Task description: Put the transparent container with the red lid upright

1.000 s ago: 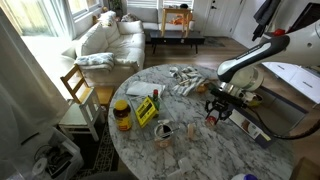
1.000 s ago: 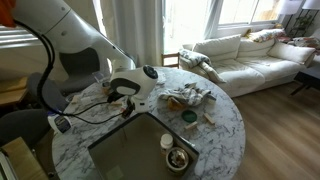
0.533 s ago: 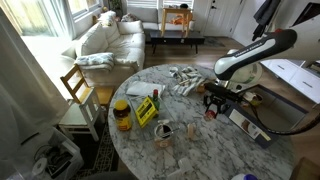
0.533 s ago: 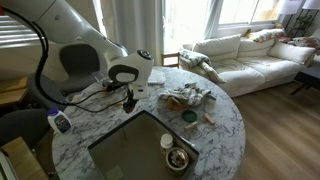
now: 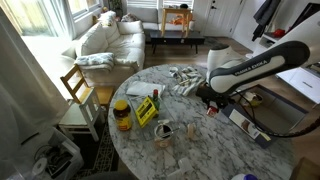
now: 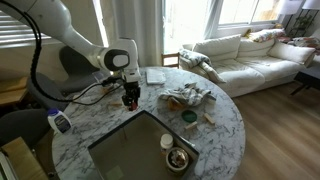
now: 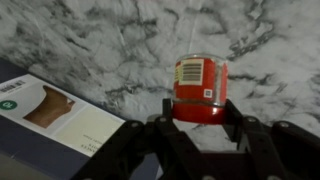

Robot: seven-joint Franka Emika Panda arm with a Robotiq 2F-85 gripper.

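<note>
The transparent container with the red lid [image 7: 198, 88] sits between my gripper's [image 7: 198, 115] fingers in the wrist view, with a red label on its body and the lid end nearest the wrist. Both pads press on the lid's sides. The marble table [image 7: 90, 45] lies just behind it. In both exterior views the gripper [image 5: 209, 103] [image 6: 130, 99] points down at the tabletop. The container shows as a small red spot [image 5: 212, 111] under the fingers.
A flat white box [image 7: 50, 120] [image 5: 247, 125] lies beside the gripper. A yellow box [image 5: 146, 110], an orange-lidded jar [image 5: 122, 115], a glass [image 5: 164, 132] and crumpled cloths [image 5: 184, 80] lie across the table. A dark square tray [image 6: 140, 152] and a bottle [image 6: 60, 122] are close by.
The arm has risen a little, carrying the container along.
</note>
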